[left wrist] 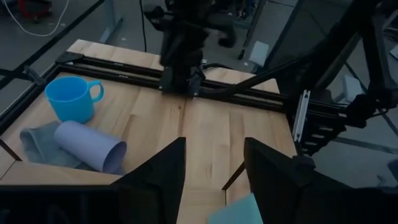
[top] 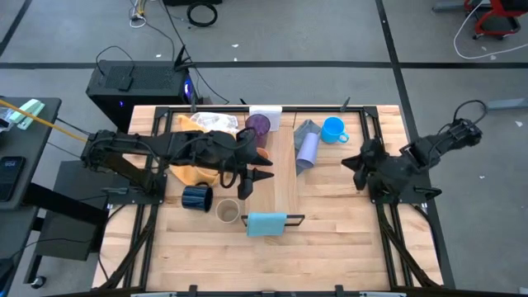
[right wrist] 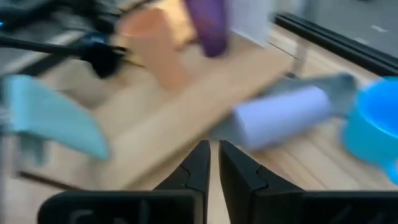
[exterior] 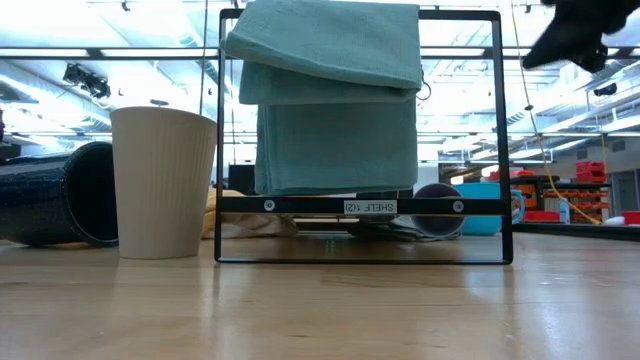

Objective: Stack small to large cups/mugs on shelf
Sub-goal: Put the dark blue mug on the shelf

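Observation:
The shelf (top: 280,177) is a pale plank running from far to near, with a white piece (top: 265,111) at its far end and a light-blue cloth on a black frame (top: 266,223) at its near end. A dark purple tumbler (top: 258,125) stands at the far end. The lavender cup (top: 307,151) lies on its side on a grey cloth, next to the bright blue mug (top: 334,129). The navy mug (top: 196,198) lies on its side by the upright beige cup (top: 228,212). An orange cup (right wrist: 155,40) stands near the tumbler. My left gripper (left wrist: 211,168) hangs open above the shelf. My right gripper (right wrist: 213,163) is shut, raised to the right of the lavender cup.
A yellow cloth (top: 191,171) lies under my left arm. Black frame rails (top: 363,132) run along the table's sides. The tabletop (top: 338,247) is bare toward the near right. The black frame with the hanging cloth (exterior: 335,95) stands upright at the near end.

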Available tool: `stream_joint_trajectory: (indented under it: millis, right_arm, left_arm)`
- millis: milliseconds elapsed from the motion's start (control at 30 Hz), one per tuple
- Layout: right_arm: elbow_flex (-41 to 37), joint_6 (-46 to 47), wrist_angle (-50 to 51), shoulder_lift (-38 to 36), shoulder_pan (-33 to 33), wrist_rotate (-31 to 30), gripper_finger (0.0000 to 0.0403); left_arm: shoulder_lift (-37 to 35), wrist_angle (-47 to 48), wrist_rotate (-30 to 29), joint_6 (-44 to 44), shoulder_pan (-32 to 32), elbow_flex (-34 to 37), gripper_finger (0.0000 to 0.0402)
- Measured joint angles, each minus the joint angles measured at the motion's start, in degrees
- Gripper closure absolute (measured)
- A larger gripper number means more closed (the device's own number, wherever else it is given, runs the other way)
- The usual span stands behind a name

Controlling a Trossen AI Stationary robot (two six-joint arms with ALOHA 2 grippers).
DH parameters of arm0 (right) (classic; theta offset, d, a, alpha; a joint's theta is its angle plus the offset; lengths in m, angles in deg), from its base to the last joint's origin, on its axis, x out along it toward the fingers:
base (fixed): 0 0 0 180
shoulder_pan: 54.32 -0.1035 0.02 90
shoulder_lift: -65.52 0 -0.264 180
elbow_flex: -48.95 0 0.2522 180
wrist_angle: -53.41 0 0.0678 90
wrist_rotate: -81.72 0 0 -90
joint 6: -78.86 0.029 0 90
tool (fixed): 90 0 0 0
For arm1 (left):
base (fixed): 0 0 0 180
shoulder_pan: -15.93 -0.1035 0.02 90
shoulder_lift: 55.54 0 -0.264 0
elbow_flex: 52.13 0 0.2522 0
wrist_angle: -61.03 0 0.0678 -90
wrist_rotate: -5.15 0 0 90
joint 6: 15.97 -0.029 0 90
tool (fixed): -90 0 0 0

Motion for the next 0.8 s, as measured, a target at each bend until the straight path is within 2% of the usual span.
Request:
stream_joint_trajectory:
  millis: [100,300,500,667,800]
  right_arm:
    - [0.0,0.3,2.9,-0.5,4.4,2.5,0.0371]
    - [0.0,-3.7,2.5,-0.9,12.1,5.3,0.0378]
    - [0.0,-7.3,0.4,-0.9,17.8,11.1,0.0380]
    - [0.0,-8.9,-1.0,-0.9,19.0,12.2,0.0380]
    - [0.0,-9.4,-1.3,-0.8,19.1,12.6,0.0380]
  left_arm:
    - [0.0,0.0,0.1,0.0,0.0,0.0,0.0232]
    - [0.0,0.1,0.1,-0.1,0.0,0.0,0.0234]
    - [-0.7,2.2,0.2,1.4,0.1,-0.1,0.0235]
    - [-2.8,20.2,2.1,8.7,0.2,0.0,0.0237]
    - [-4.8,35.9,2.5,19.5,1.1,0.0,0.0243]
